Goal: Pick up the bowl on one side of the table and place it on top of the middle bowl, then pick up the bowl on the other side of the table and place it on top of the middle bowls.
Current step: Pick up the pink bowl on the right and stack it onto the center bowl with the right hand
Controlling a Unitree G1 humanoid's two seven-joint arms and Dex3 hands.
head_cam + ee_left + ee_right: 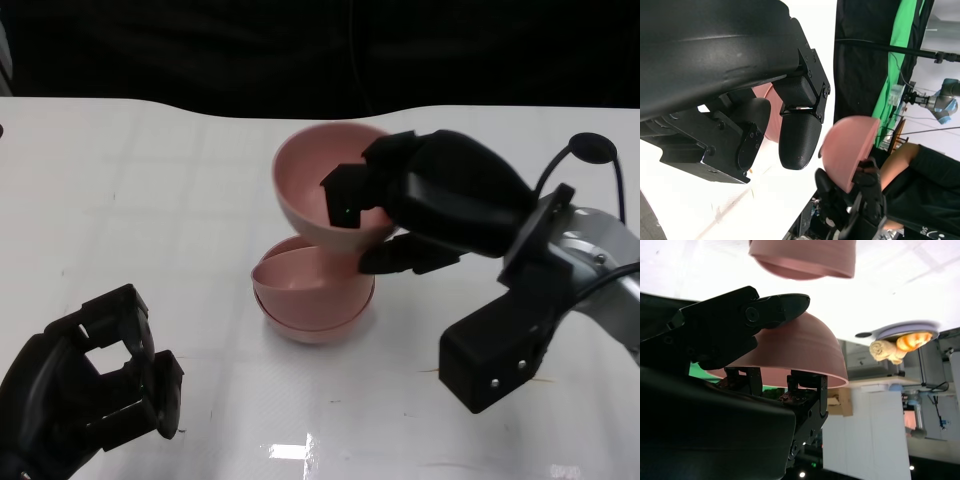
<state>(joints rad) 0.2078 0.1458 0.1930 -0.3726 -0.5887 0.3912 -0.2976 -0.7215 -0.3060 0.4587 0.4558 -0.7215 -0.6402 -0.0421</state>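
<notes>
My right hand [440, 200] grips a pink bowl [310, 185] by its rim, with fingers inside and under the wall. The bowl hangs tilted, its opening facing up, just above the middle stack of pink bowls [315, 300], and its base nearly touches the stack's rim. From the right wrist view the held bowl [800, 352] sits between the fingers [740, 325], with the stack [805, 260] beyond it. The left wrist view shows the held bowl [847, 150] and the right hand [855, 205] beneath it. My left hand [90, 385] hovers at the near left and holds nothing.
The white table [120, 200] stretches to a dark backdrop at the far edge. A person in black [920, 175] sits beyond the table in the left wrist view, in front of a green screen. The right forearm and its cable [590, 240] lie at the right.
</notes>
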